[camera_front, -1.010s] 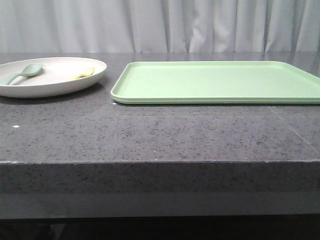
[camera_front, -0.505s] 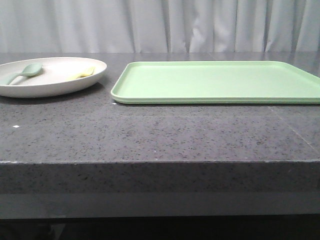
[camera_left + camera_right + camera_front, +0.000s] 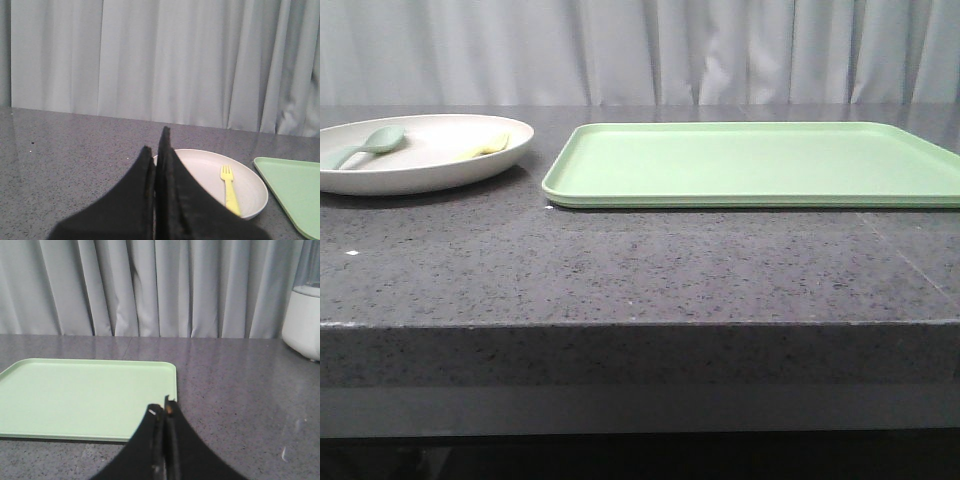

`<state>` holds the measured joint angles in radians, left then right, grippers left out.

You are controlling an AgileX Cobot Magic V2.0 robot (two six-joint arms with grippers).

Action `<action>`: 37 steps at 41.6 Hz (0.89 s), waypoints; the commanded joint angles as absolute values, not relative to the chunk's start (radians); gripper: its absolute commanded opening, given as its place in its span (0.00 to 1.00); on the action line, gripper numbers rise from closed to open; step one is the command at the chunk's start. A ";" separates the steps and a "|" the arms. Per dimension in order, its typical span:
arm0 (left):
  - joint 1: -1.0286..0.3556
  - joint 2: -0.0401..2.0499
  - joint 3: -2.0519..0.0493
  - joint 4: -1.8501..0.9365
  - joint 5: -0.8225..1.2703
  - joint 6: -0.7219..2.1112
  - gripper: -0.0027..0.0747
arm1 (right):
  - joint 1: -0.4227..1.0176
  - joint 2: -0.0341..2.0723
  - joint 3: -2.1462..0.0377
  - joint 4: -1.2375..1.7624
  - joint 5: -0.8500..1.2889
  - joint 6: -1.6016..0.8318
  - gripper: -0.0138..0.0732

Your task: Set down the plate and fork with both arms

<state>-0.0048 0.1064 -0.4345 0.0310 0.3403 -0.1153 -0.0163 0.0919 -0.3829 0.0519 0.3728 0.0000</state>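
The cream plate [image 3: 430, 165] rests at the left of the dark table, seen also in the left wrist view as plate [image 3: 205, 167]. On it lies the pale-yellow fork [image 3: 488, 147], fork [image 3: 229, 187], with a teal-grey spoon [image 3: 365, 146] beside it. My left gripper [image 3: 155, 142] is shut with nothing held, on the near side of the plate. My right gripper [image 3: 161, 408] is shut and empty, near a corner of the green tray [image 3: 85, 397]. Neither gripper shows in the front view.
A flat light-green tray [image 3: 760, 163] lies to the right of the plate. A white container [image 3: 304, 322] stands on the table at the far right. Grey curtains hang behind the table. The table's front edge [image 3: 640, 325] runs across the front view.
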 commanded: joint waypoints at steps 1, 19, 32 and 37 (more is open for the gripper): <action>-0.005 0.200 -0.559 0.040 0.371 -0.122 0.01 | -0.024 0.184 -0.483 0.039 0.358 -0.017 0.02; -0.005 0.408 -0.655 0.040 0.452 -0.122 0.01 | -0.024 0.360 -0.551 0.039 0.342 -0.017 0.02; -0.005 0.415 -0.649 0.040 0.452 -0.122 0.01 | -0.024 0.361 -0.551 0.040 0.329 -0.017 0.02; -0.005 0.415 -0.649 0.040 0.452 -0.122 0.01 | -0.024 0.361 -0.551 0.040 0.327 -0.017 0.02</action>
<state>-0.0048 0.3995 -0.6221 0.0369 0.5290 -0.1153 -0.0163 0.3443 -0.5156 0.0498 0.4148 -0.0068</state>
